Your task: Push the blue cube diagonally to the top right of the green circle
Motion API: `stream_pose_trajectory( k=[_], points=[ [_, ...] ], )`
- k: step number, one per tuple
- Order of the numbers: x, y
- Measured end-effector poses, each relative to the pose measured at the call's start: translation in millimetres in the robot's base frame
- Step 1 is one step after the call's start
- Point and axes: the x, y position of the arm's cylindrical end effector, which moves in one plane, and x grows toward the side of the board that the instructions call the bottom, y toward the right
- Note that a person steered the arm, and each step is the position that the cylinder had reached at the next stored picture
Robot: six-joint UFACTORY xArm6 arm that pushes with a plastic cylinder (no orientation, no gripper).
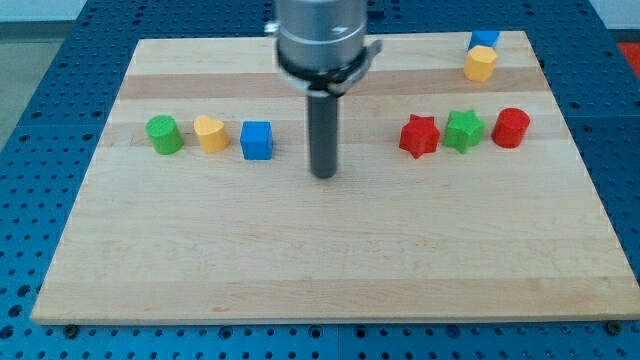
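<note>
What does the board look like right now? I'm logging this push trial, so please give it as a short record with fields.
board: wooden board on a blue pegboard
left row, from the view's left: green circle, yellow block, blue cube
right row, from the view's left: red star, green star, red cylinder
top right corner: small blue block above a yellow block
my tip: to the view's right of the blue cube, apart from it
task state: blue cube not yet at the green circle's top right
</note>
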Motion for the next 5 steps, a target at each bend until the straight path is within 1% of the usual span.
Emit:
stream_pose_trajectory(
  k=[1, 2, 5],
  points=[
    [1.2, -47.3],
    [-8.1, -62.4],
    [-78.4, -64.4]
  ],
)
